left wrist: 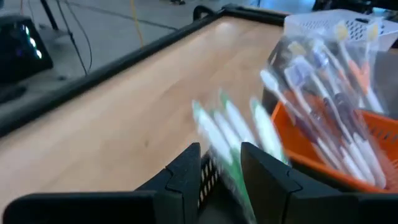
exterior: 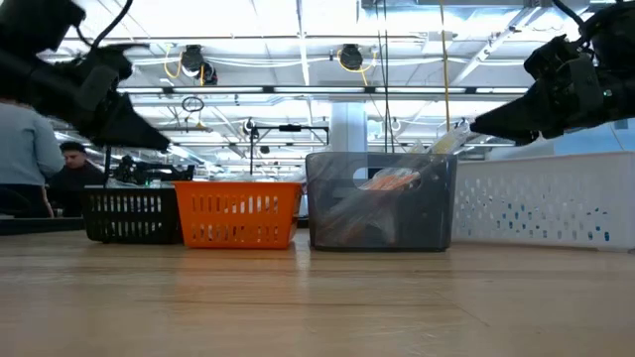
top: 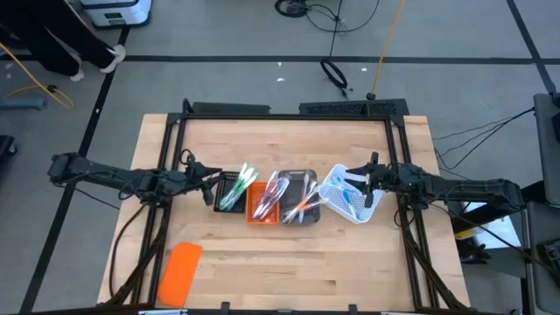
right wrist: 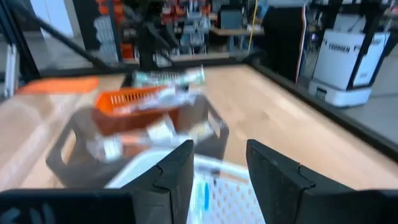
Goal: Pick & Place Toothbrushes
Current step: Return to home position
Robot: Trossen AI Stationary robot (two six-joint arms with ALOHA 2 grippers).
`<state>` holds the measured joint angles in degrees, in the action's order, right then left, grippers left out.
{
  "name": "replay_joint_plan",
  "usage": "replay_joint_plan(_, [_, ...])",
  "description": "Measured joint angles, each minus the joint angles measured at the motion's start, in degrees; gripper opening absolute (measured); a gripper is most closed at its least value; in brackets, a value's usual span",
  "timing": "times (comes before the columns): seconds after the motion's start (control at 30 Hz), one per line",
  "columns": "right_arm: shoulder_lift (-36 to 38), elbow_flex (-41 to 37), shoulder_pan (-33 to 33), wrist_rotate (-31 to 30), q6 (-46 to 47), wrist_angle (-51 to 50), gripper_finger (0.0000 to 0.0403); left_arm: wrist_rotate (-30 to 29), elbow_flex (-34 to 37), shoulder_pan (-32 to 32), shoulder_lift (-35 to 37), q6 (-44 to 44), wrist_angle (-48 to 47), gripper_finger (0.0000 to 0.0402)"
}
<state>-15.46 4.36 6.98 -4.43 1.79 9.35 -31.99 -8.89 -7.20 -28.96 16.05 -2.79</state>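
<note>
While toothbrushes (top: 233, 194) fill the black bin (exterior: 131, 216), the left gripper (top: 213, 181) hangs beside it, narrowly parted. The right gripper (top: 358, 181), also parted, overhangs the white bin (exterior: 546, 203).

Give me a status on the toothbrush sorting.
Done: toothbrushes sit in the black basket, orange basket, dark clear bin and white basket; none shows loose on the table. In hand: nothing; the left gripper and right gripper hang open and empty over the row's ends. Left: seemingly only parking the arms.

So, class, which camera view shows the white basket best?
The high view: most of the white basket shows from above. The low view gives only one side wall, the right wrist view its far rim and part of the inside, the left wrist view a far corner.
</note>
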Motion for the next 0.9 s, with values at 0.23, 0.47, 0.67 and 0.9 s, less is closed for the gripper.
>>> replay_joint_plan(0.23, [0.1,0.0,-0.1,0.2,1.0,-5.7,0.0139,0.0,5.3,-0.1,1.8,3.6,3.9,0.0118])
replay_joint_plan(0.47, [0.0,-0.1,-1.8,0.3,5.1,-6.6,0.0139,0.5,7.3,-0.1,1.6,5.2,4.4,0.0118])
replay_joint_plan(0.67, [0.0,-0.1,-2.4,0.2,5.0,-6.7,0.0139,0.5,7.3,-0.1,1.6,6.7,4.7,0.0118])
replay_joint_plan(0.9, [0.0,-0.1,-2.4,0.1,4.8,-6.1,0.0139,0.6,7.5,-0.1,1.6,11.0,9.4,0.0118])
